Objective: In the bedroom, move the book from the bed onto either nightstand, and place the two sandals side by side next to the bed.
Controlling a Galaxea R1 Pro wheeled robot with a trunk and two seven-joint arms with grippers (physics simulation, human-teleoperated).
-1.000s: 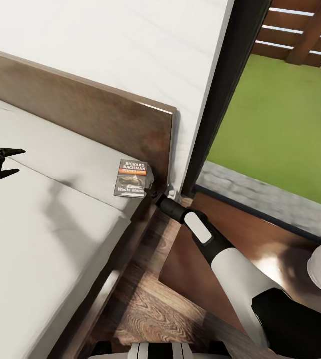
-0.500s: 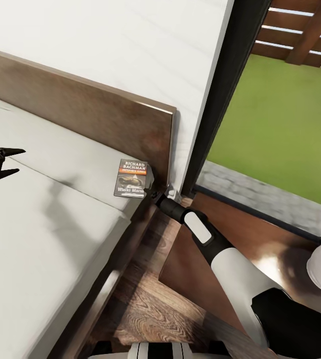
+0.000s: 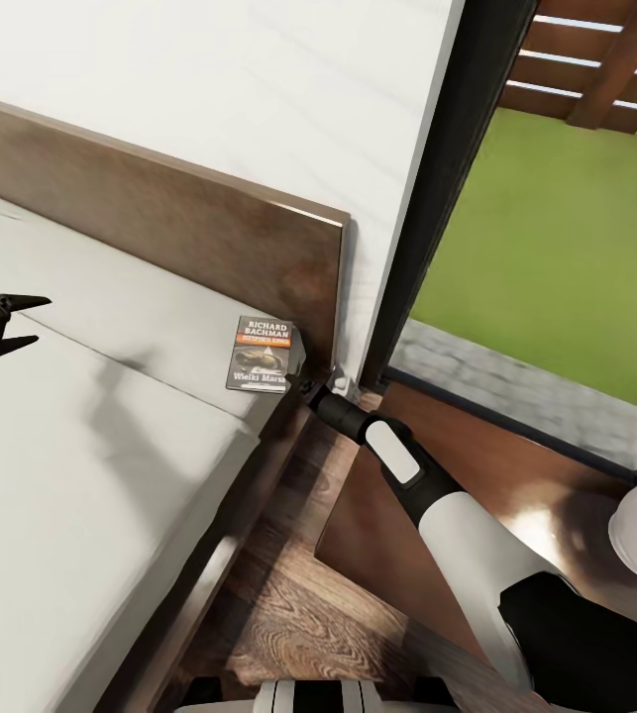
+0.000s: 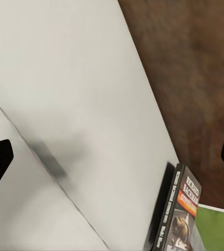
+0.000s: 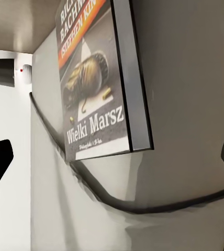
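Bright even daylight, soft shadows, slight blur

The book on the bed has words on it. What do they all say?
All of it is on the book's cover:
"RICHARD BACHMAN", white, on the dark part of the cover.
"STEPHEN KING", on the orange band, cut off in the right wrist view.
"Wielki Marsz", white, below the picture.
A tiny line under it is too small to read.

The right gripper (image 3: 298, 378) sits at the book's (image 3: 263, 354) near corner, its fingertips too small in the head view to tell if they touch. The left gripper (image 3: 13, 321) is cut by the edge there. The right wrist view crops the book's (image 5: 99, 78) author names.
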